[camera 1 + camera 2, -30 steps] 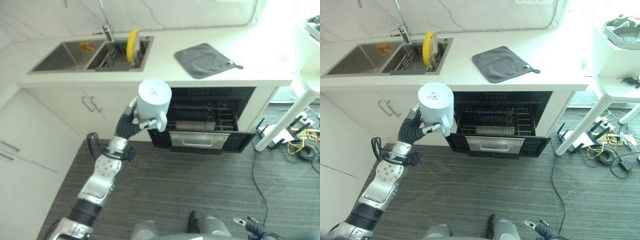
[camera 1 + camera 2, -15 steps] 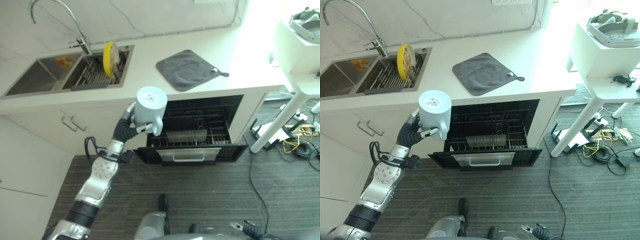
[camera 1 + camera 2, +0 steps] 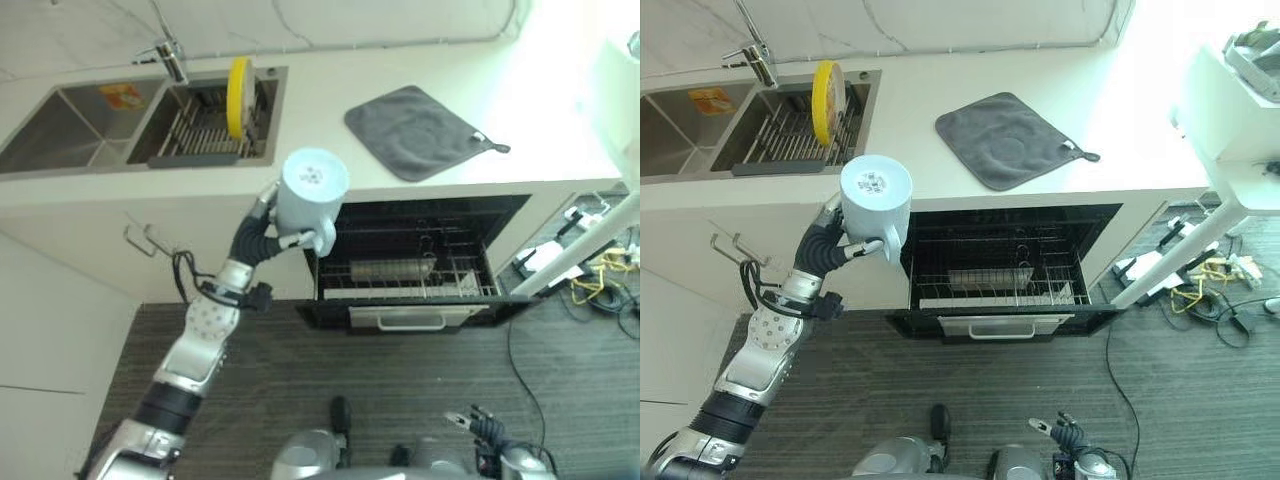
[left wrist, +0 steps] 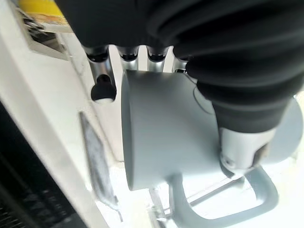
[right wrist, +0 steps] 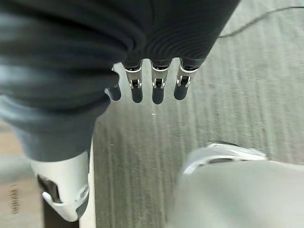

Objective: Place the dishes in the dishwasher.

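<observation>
Left hand (image 3: 272, 222) clasps a pale mug (image 3: 311, 196), fingers curled round its body, thumb by the handle. Mug is held in the air, base turned upward, in front of the table's (image 3: 420, 60) front edge, just left of the open dishwasher (image 3: 420, 262) and above its lowered door. A yellow plate (image 3: 238, 82) stands upright in the sink rack (image 3: 200, 135). A grey cloth (image 3: 412, 130) lies flat on the table right of the sink. Right hand (image 5: 152, 83) hangs low over the floor, fingers straight, holding nothing.
</observation>
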Tool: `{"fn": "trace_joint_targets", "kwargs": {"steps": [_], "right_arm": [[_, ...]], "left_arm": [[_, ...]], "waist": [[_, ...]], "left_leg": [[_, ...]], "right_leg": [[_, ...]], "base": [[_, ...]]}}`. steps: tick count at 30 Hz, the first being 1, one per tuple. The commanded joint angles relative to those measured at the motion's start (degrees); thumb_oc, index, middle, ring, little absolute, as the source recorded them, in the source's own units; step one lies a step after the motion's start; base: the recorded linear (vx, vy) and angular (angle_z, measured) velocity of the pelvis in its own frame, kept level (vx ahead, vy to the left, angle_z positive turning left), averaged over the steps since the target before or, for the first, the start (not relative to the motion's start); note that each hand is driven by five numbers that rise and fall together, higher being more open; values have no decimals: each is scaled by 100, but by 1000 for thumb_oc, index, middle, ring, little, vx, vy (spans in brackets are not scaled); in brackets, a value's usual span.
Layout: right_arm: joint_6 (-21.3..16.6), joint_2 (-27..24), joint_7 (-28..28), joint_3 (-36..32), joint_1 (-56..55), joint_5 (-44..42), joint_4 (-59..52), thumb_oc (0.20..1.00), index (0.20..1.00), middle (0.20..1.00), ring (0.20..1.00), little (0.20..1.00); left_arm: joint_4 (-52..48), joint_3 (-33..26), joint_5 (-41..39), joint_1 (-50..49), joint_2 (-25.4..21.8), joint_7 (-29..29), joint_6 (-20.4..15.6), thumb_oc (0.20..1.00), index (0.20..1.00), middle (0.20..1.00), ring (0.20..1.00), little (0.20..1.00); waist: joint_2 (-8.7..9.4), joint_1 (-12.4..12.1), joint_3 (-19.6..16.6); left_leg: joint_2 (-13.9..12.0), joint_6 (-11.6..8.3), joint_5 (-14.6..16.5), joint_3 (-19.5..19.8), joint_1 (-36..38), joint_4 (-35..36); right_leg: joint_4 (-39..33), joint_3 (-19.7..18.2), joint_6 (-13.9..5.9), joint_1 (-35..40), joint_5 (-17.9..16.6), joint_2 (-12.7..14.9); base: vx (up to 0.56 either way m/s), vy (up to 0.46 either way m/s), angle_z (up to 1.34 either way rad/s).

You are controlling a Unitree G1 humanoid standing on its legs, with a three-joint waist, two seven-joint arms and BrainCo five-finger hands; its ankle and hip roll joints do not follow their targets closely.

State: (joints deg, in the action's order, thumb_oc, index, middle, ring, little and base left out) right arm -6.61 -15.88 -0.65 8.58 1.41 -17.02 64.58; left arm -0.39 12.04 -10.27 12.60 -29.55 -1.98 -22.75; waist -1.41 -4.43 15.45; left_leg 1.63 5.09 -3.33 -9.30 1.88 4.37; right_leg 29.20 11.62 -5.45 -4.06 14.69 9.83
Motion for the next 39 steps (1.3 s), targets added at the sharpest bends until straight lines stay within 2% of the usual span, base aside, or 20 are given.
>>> {"fn": "trace_joint_targets", "kwargs": {"steps": [1, 2, 4, 9, 12, 14, 15, 18, 21, 24, 26, 29, 32, 36, 39], "right_arm": [[-149, -80, -65, 161, 96, -127, -202, 1000, 1000, 1000, 1000, 1000], [-125, -70, -125, 185, 163, -21, -228, 1000, 1000, 1000, 1000, 1000], [-117, -72, -284, 334, 262, 191, -232, 1000, 1000, 1000, 1000, 1000], [13, -151, -504, 515, 206, 375, -682, 1000, 1000, 1000, 1000, 1000], [59, -226, -334, 573, 125, 327, -1005, 1000, 1000, 1000, 1000, 1000], [-63, -336, -286, 536, 108, 122, -1165, 1000, 1000, 1000, 1000, 1000], [-106, -373, -290, 524, 112, 66, -1207, 1000, 1000, 1000, 1000, 1000], [-290, -427, -257, 468, 25, -210, -1501, 1000, 1000, 1000, 1000, 1000], [-470, -403, -324, 452, -42, -338, -1772, 1000, 1000, 1000, 1000, 1000], [-365, -344, -576, 439, -397, 83, -2782, 1000, 1000, 1000, 1000, 1000], [-336, -329, -549, 395, -580, 87, -3252, 1000, 1000, 1000, 1000, 1000], [-220, -363, -445, 276, -766, -28, -3768, 1000, 1000, 1000, 1000, 1000], [-255, -443, -368, 51, -1025, -202, -4278, 1000, 1000, 1000, 1000, 1000], [-561, -626, -646, -389, -1445, -382, -5263, 1000, 1000, 1000, 1000, 1000], [-929, -693, -1044, -711, -1790, -448, -6171, 1000, 1000, 1000, 1000, 1000]], "left_arm": [[-417, -126, -47, 302, -26, -173, -249, 200, 200, 200, 200, 200], [-409, -101, -34, 302, -65, -251, -260, 200, 200, 200, 200, 200], [-389, -127, -100, 225, -63, -278, -295, 200, 200, 200, 200, 200], [-597, -141, -139, 18, 104, -259, -223, 200, 200, 200, 200, 200], [-511, -38, -366, 85, 197, -208, -345, 200, 200, 200, 200, 200], [-408, 42, -369, 136, 289, -203, -506, 200, 200, 200, 200, 200], [-402, 65, -341, 139, 276, -244, -517, 200, 200, 200, 200, 200], [-262, 172, -403, 185, 298, -374, -323, 200, 200, 200, 200, 200], [-58, 214, -332, 250, 334, -565, -200, 200, 200, 200, 200, 200], [398, 168, -833, 153, 375, -658, -88, 200, 200, 200, 200, 200], [709, 170, -1337, 103, 446, -317, -163, 200, 200, 200, 200, 200], [984, 153, -1499, 22, 558, -90, -320, 200, 200, 200, 200, 200], [1265, 118, -1523, -3, 657, -243, -424, 200, 200, 200, 200, 200], [1502, 56, -1897, -43, 710, -368, -334, 200, 200, 200, 200, 200], [1642, 19, -1933, -222, 742, -446, -505, 200, 200, 200, 200, 200]], "waist": [[19, -10, -157], [27, 3, -134], [66, -78, -174], [90, -34, -231], [93, 84, -194], [141, 202, -170], [148, 214, -161], [140, 378, -189], [150, 466, -227], [210, 656, -247], [282, 728, -255], [353, 824, -257], [403, 981, -244], [401, 1247, -260], [359, 1462, -305]], "left_leg": [[-283, -318, 564, 218, -248, -465], [-350, -349, 574, 244, -189, -423], [-566, -514, 575, 90, -195, -476], [-1033, -919, 379, -44, -342, -609], [-1202, -1029, 330, -220, -537, -916], [-1219, -987, 574, -231, -435, -1219], [-1195, -984, 590, -150, -424, -1231], [-1313, -980, 541, -389, -124, -994], [-1253, -964, 585, -340, -53, -956], [-1161, -901, 722, -388, 121, -938], [-1104, -853, 808, -409, 170, -982], [-1080, -797, 891, -474, 209, -1055], [-1036, -712, 1001, -583, 249, -1160], [-943, -603, 1173, -747, 279, -1295], [-869, -537, 1270, -899, 322, -1316]], "right_leg": [[-1555, 70, -338, 367, -1059, 256], [-1713, -24, -414, 323, -1214, 297], [-2167, 188, -449, 460, -1193, 316], [-2529, 317, -243, 662, -1031, 50], [-2551, 451, -140, 675, -997, 20], [-2506, 477, -146, 663, -1020, 78], [-2481, 434, -158, 652, -1028, 92], [-2378, 443, -181, 652, -1048, 118], [-2356, 323, -216, 612, -1084, 119], [-2301, 129, -319, 598, -1105, 179], [-2274, 44, -383, 590, -1126, 222], [-2252, -55, -427, 569, -1151, 248], [-2258, -214, -466, 546, -1189, 251], [-2287, -442, -531, 480, -1230, 266], [-2302, -595, -573, 403, -1258, 296]], "base": [[48, -442, 10], [78, -439, 4], [96, -382, -2], [83, -234, 8], [-78, -78, 20], [-121, 64, 22], [-41, 125, 8], [7, 97, -7], [-7, 94, 2], [-15, 52, -22], [-30, -10, -14], [-29, -20, -10], [-33, 0, -23], [-42, 60, -44], [21, 115, -57]]}}
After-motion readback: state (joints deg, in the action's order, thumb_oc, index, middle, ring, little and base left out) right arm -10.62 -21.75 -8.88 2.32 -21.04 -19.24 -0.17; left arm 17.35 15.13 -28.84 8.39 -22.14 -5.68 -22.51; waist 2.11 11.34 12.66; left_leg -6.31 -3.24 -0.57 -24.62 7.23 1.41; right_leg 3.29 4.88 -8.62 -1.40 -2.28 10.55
